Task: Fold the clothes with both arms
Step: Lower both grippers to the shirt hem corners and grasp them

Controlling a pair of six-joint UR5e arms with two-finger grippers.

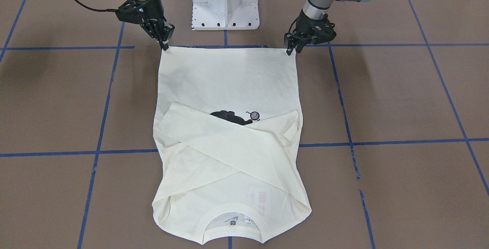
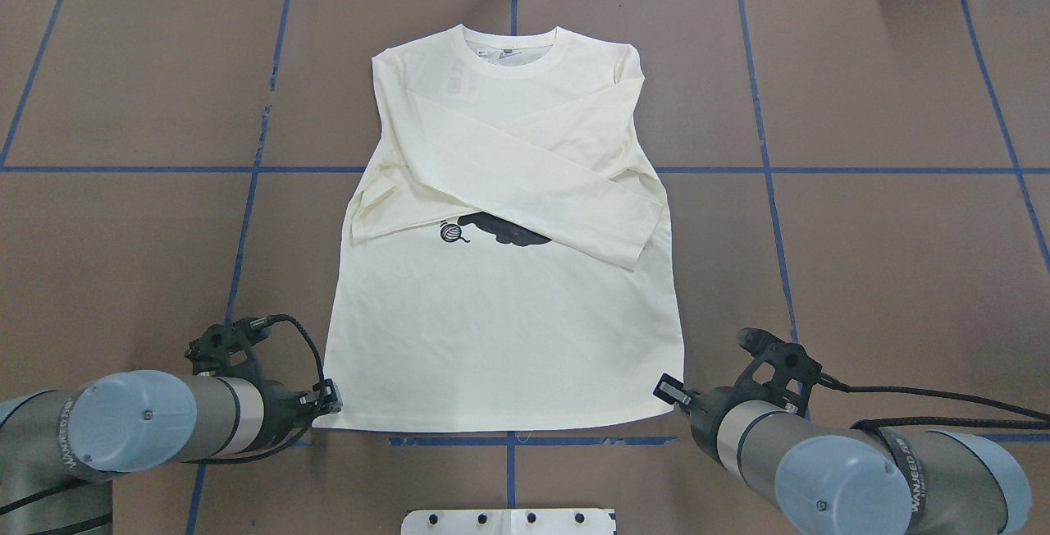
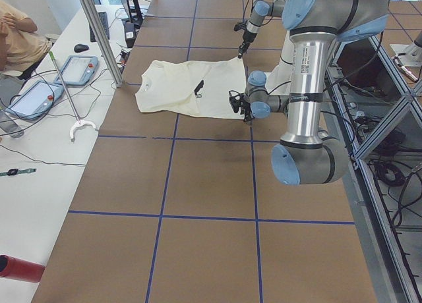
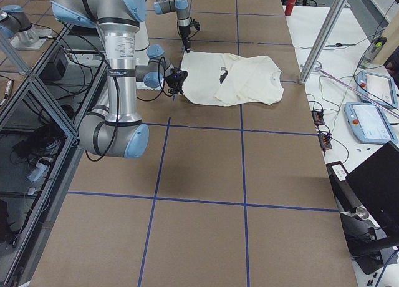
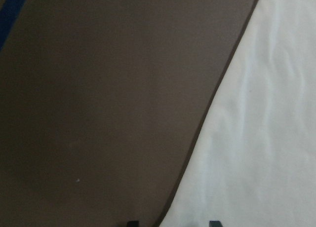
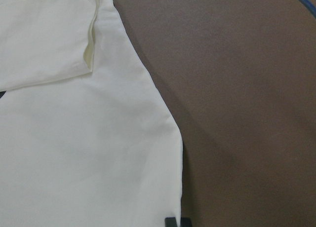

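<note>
The cream-white T-shirt [image 1: 229, 81] lies flat on the brown table, print side up, collar away from the robot. Both sleeves are folded crosswise over the chest and partly cover the black cat and yarn-ball print [image 2: 492, 231]. My left gripper [image 1: 293, 50] sits at the left hem corner [image 2: 328, 402]. In the left wrist view its fingertips [image 5: 132, 223] stand apart, straddling the shirt's edge [image 5: 266, 138]. My right gripper [image 1: 165, 44] is at the right hem corner [image 2: 668, 391]. In the right wrist view it [image 6: 177, 222] is pinched together on the shirt's edge [image 6: 74, 138].
The white pedestal base [image 1: 225, 8] stands just behind the hem, between the arms. Blue tape lines [image 2: 246, 170] grid the table. A metal pole [image 3: 99, 33] and a side table with teach pendants [image 3: 79, 69] flank the collar end, and a person [image 3: 16, 39] sits there.
</note>
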